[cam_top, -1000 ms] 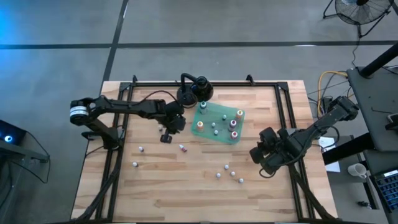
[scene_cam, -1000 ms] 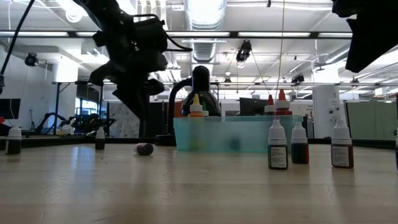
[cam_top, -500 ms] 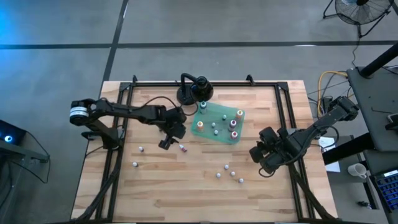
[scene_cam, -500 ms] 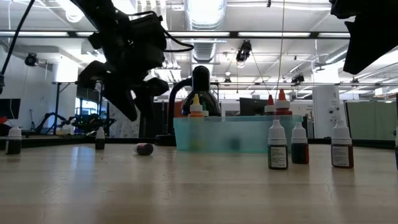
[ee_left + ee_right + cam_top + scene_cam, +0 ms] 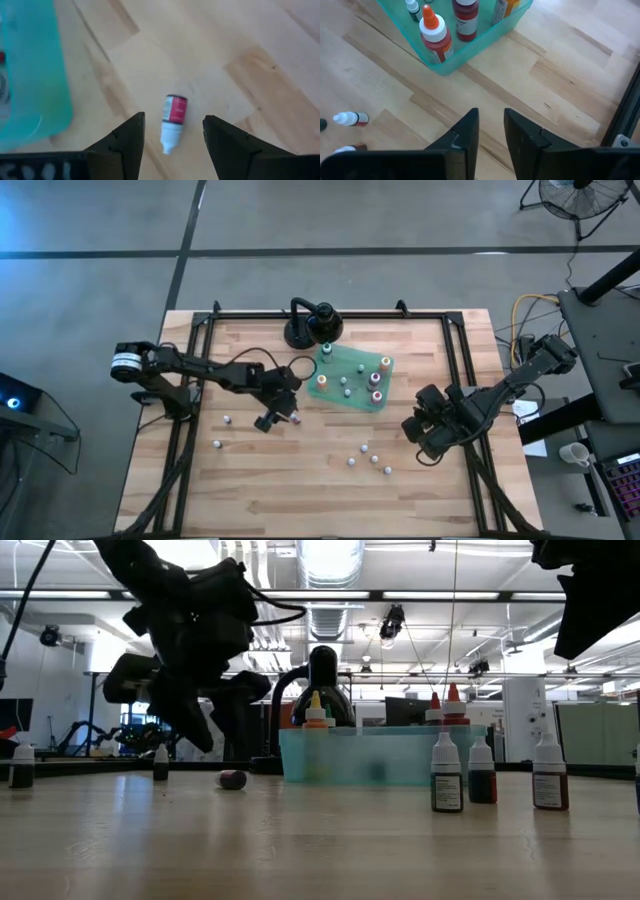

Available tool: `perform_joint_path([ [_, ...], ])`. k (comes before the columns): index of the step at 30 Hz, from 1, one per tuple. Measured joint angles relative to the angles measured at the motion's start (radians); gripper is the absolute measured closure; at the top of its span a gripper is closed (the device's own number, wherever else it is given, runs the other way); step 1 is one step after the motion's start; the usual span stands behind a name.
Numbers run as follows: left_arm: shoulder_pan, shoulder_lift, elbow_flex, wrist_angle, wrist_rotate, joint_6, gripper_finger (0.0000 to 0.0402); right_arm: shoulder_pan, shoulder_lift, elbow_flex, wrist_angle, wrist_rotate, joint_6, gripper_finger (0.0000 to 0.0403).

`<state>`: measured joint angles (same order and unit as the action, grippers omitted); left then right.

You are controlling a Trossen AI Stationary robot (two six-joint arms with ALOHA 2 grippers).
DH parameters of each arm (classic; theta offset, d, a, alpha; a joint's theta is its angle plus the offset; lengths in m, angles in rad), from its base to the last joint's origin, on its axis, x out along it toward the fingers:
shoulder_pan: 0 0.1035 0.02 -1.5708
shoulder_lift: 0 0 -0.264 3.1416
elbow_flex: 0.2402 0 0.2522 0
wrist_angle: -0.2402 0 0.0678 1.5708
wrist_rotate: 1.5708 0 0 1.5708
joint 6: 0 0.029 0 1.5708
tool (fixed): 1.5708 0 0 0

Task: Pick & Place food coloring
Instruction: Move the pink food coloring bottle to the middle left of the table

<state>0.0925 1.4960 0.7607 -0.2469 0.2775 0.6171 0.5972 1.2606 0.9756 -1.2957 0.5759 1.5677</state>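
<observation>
A small food coloring bottle with a pink-red label lies on its side on the wood, just left of the teal tray. My left gripper hangs open over it, one finger on either side of its white cap end, not touching; the same bottle and gripper also show from above. Several bottles stand upright in the tray. My right gripper waits to the tray's right, above the table, with only a narrow gap between its fingers and nothing in it.
Loose bottles stand at the left and in a group near the front middle. A black round-based stand sits behind the tray. A black frame rail borders the table.
My left gripper has moved toward the table's near edge and sunk toward the lying bottle, rolling a little. Its fingers, together a second ago, now stand apart. The bottle has not moved.
</observation>
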Motion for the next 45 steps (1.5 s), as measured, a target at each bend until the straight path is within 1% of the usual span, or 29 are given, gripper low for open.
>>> perform_joint_path([
  [3,0.004,0.0,-0.016,0.004,-0.002,-0.013,0.0227,0.0,0.0,0.0,0.0,0.0,-0.001,0.0324],
  [6,0.004,0.0,-0.042,0.026,-0.023,0.01,0.0227,0.0,0.0,0.0,0.0,0.0,0.003,0.0327],
  [14,0.004,0.016,-0.111,0.168,-0.027,-0.005,0.0227,-0.001,0.0,0.0,-0.001,0.0,0.027,0.0329],
  [17,0.002,0.045,-0.112,0.171,-0.043,-0.012,0.0227,-0.001,0.0,0.0,-0.001,0.0,0.032,0.0327],
  [22,0.003,0.098,-0.074,0.173,-0.043,-0.039,0.023,0.0,0.0,0.0,0.0,-0.007,0.055,0.0327],
  [25,0.002,0.111,-0.053,0.155,-0.066,-0.05,0.0244,0.0,0.0,0.0,0.002,-0.023,0.056,0.0332],
  [29,0.003,0.111,-0.041,0.108,-0.077,-0.053,0.0278,0.0,0.0,0.0,0.003,-0.036,0.056,0.0334],
  [33,0.003,0.108,-0.042,0.101,-0.081,-0.052,0.0305,0.0,0.0,-0.001,0.002,-0.036,0.054,0.0331],
  [40,0.003,0.11,-0.031,0.096,-0.088,-0.072,0.0327,0.0,0.0,-0.002,-0.003,-0.036,0.047,0.0326],
  [45,0.003,0.111,-0.03,0.096,-0.087,-0.105,0.0342,0.0,0.0,-0.002,-0.005,-0.036,0.044,0.0333],
])
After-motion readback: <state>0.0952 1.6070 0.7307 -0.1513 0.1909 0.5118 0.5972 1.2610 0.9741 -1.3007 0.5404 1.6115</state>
